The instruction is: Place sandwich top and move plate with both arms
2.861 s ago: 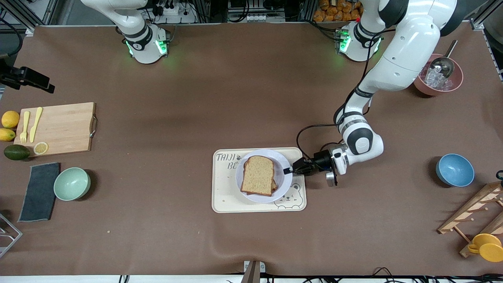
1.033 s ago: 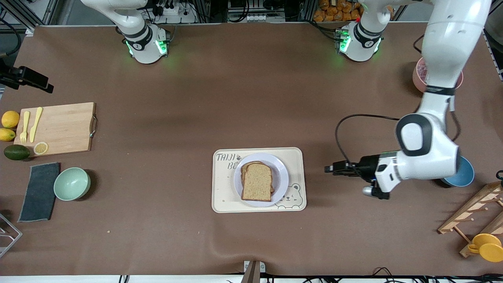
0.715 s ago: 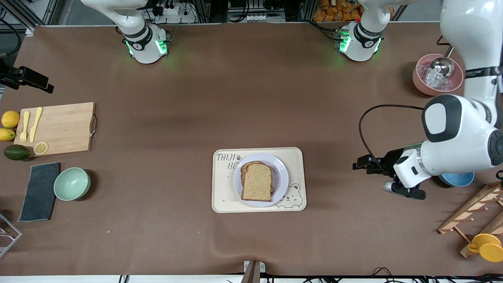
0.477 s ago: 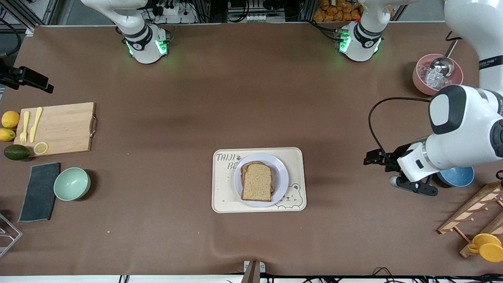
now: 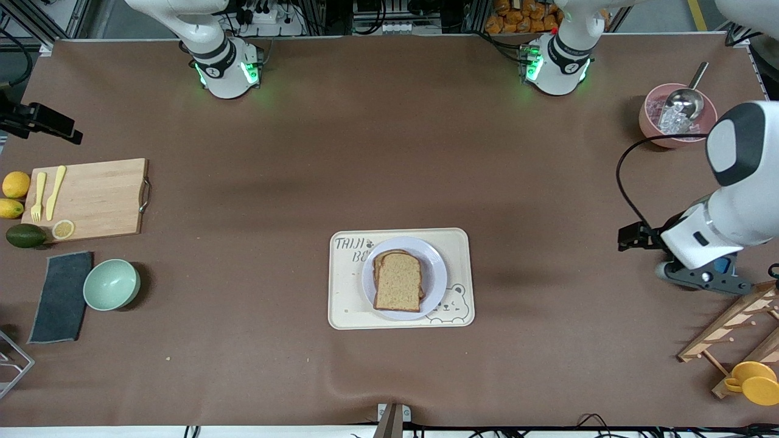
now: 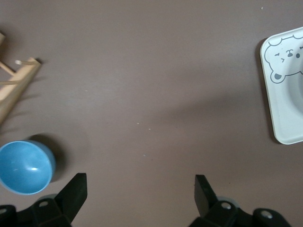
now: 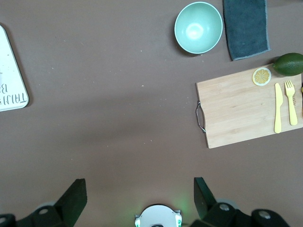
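Observation:
The sandwich top [image 5: 398, 281], a light-brown speckled slice, lies on another slice on the plate [image 5: 436, 267]. The pale plate sits on the cream bear tray [image 5: 347, 304] in the middle of the table. My left gripper [image 5: 622, 238] is open and empty, up over bare table between the tray and the blue bowl; its wrist view shows the spread fingers [image 6: 139, 182] with the tray's bear corner [image 6: 284, 94] well off. My right gripper [image 7: 139, 184] is open and empty, high up near the cutting board; its fingers show at the left edge of the front view. That arm waits.
A blue bowl [image 6: 23, 166] and a wooden rack [image 5: 730, 331] with a yellow cup [image 5: 751, 382] lie near the left gripper. A pink bowl of ice with a scoop [image 5: 672, 118] stands farther back. A cutting board [image 5: 91, 198], green bowl [image 5: 111, 284] and dark cloth [image 5: 61, 297] lie at the right arm's end.
My left gripper was at the plate's rim, has come away from it and drawn back toward the left arm's end of the table. Plate and sandwich stay on the tray.

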Available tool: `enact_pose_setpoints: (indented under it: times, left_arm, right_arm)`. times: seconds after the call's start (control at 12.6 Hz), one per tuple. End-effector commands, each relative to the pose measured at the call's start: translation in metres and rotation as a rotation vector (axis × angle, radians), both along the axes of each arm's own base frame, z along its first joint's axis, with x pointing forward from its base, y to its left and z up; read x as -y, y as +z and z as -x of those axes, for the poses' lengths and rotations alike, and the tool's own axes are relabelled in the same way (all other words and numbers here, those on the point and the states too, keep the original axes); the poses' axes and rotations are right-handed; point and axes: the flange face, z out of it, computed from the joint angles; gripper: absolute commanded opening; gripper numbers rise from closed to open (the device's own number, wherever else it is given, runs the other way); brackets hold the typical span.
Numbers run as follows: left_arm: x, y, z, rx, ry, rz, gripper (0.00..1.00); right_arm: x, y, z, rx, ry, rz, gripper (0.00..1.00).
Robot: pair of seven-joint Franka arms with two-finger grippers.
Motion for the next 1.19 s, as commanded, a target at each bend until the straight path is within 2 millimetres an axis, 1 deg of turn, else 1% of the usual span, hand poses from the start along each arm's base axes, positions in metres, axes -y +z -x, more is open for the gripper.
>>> enact_pose_setpoints:
  times: [0.0, 0.08, 0.16, 0.32, 0.4, 0.48, 0.56, 0.64, 0.72, 0.79, 0.87, 0.95, 1.03, 1.11]
  left_arm:
    - [-0.015, 0.028, 0.010, 0.022, 0.018, -0.057, 1.00]
    - [-0.023, 0.039, 0.011, 0.038, 0.028, -0.068, 1.00]
    - [-0.025, 0.044, 0.013, 0.039, 0.030, -0.072, 1.00]
    - [-0.022, 0.064, 0.025, 0.035, 0.041, -0.068, 1.00]
    - [-0.024, 0.082, 0.035, 0.046, 0.047, -0.072, 1.00]
    - [-0.033, 0.091, 0.046, 0.013, 0.066, -0.075, 1.00]
    - [-0.035, 0.096, 0.052, 0.006, 0.097, -0.064, 1.00]
    - [-0.027, 0.105, 0.059, 0.013, 0.168, -0.046, 1.00]
    - [-0.015, 0.105, 0.066, -0.005, 0.259, -0.042, 1.00]
    - [-0.002, 0.113, 0.071, 0.008, 0.282, -0.045, 1.00]
    - [0.001, 0.117, 0.074, 0.015, 0.276, -0.046, 1.00]
    - [-0.004, 0.123, 0.078, 0.023, 0.287, -0.046, 1.00]
    - [-0.006, 0.128, 0.086, 0.026, 0.289, -0.046, 1.00]
    - [-0.004, 0.132, 0.097, 0.030, 0.285, -0.050, 1.00]
  right_arm:
    - [0.003, 0.004, -0.003, 0.002, -0.004, -0.005, 1.00]
    - [0.002, 0.004, -0.003, 0.002, -0.003, -0.005, 1.00]
    - [0.002, 0.004, -0.003, 0.002, -0.003, -0.005, 1.00]
    - [0.002, 0.004, -0.003, 0.002, -0.003, -0.005, 1.00]
    - [0.002, 0.004, -0.003, 0.002, -0.003, -0.005, 1.00]
    - [0.002, 0.002, -0.004, -0.001, -0.003, -0.005, 1.00]
    - [0.002, 0.004, -0.003, 0.002, -0.003, -0.005, 1.00]
    - [0.002, 0.002, -0.004, -0.002, -0.003, -0.004, 1.00]
    - [0.002, 0.002, -0.004, 0.000, -0.003, -0.003, 1.00]
    - [0.002, 0.002, -0.004, 0.000, -0.003, -0.002, 1.00]
    - [0.001, 0.002, -0.004, -0.002, -0.001, -0.004, 1.00]
    - [0.000, 0.001, -0.004, -0.003, 0.000, -0.005, 1.00]
    - [-0.001, 0.002, -0.004, -0.002, 0.002, -0.004, 1.00]
    - [-0.001, 0.001, -0.004, -0.003, 0.002, -0.005, 1.00]
